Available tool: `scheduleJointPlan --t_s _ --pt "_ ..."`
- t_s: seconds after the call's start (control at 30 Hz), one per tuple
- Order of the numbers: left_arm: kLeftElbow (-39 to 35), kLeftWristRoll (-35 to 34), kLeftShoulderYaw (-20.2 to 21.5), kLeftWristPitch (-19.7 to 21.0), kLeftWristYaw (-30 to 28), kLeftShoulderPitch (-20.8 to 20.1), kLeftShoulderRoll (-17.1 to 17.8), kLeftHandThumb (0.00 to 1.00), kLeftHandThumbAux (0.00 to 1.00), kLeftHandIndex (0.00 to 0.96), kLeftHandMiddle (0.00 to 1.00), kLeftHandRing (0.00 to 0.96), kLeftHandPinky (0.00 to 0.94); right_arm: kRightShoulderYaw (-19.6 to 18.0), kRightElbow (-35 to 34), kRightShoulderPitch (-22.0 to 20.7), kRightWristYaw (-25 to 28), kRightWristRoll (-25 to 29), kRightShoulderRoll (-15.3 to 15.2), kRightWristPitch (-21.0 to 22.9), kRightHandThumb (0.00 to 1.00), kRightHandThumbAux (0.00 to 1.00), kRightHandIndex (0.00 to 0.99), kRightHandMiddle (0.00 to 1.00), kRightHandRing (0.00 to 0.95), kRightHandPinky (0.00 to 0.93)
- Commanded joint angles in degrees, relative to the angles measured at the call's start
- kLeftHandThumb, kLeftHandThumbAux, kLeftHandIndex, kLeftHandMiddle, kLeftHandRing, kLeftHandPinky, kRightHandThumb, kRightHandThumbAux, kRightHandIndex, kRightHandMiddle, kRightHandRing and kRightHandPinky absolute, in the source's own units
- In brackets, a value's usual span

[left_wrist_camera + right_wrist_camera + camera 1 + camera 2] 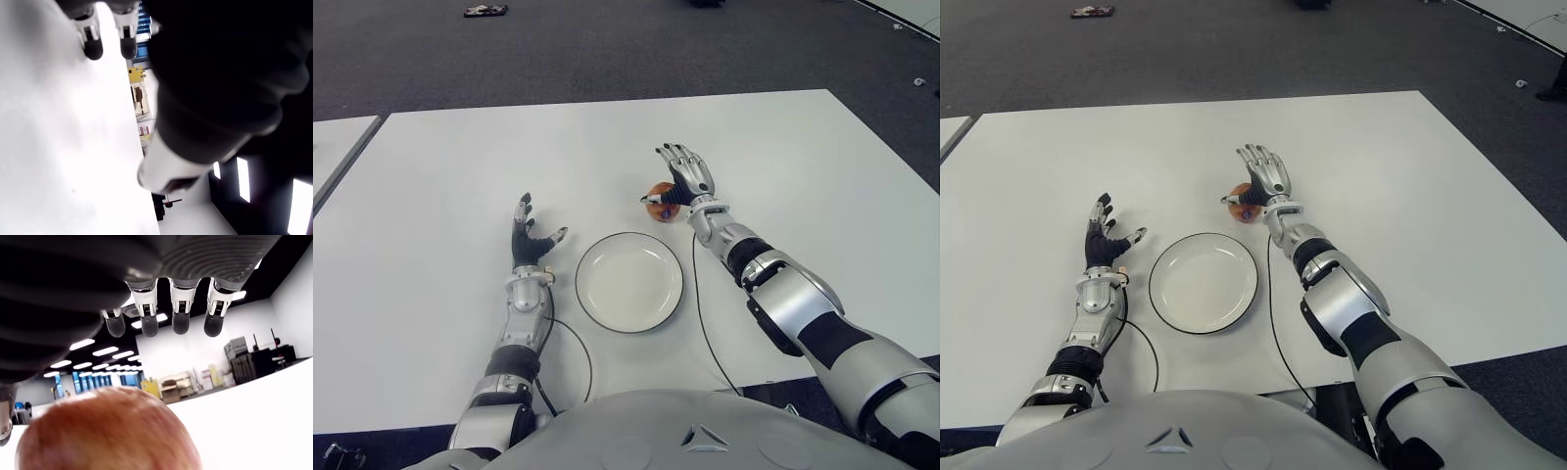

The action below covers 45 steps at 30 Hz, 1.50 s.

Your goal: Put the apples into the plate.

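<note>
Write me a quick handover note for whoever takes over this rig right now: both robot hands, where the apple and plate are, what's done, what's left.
Right robot hand: fingers spread, over the apple, not closed on it.
Left robot hand: open, holding nothing, to the left of the plate.
Apple: on the table, just beyond the plate on its far right side. Only one apple shows.
Plate: on the table in front of the robot, between the two hands, with nothing in it.
Done: the reach to the apple.
Left: close on the apple, lift it, set it in the plate.
</note>
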Motion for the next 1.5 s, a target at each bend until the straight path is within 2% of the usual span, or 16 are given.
scheduleJointPlan --t_s 0.03,0.83,1.5 --pt "2.0 0.2 -0.1 1.8 -0.2 1.1 -0.4 0.103 0.537 0.000 0.000 0.000 0.024 0.1 0.7 1.3 1.8 0.2 0.0 0.2 0.010 0.482 0.000 0.009 0.000 0.000" --pt "1.3 0.1 -0.2 1.7 -0.2 1.5 -0.5 0.108 0.531 0.000 0.000 0.000 0.034 2.2 1.3 4.0 4.7 -0.9 1.8 1.0 0.015 0.492 0.000 0.000 0.000 0.000" --pt "1.2 -0.4 0.1 2.5 -0.4 1.2 -0.9 0.115 0.537 0.000 0.000 0.000 0.020 4.1 1.7 5.5 4.7 -1.3 3.0 0.6 0.013 0.488 0.000 0.002 0.000 0.000"
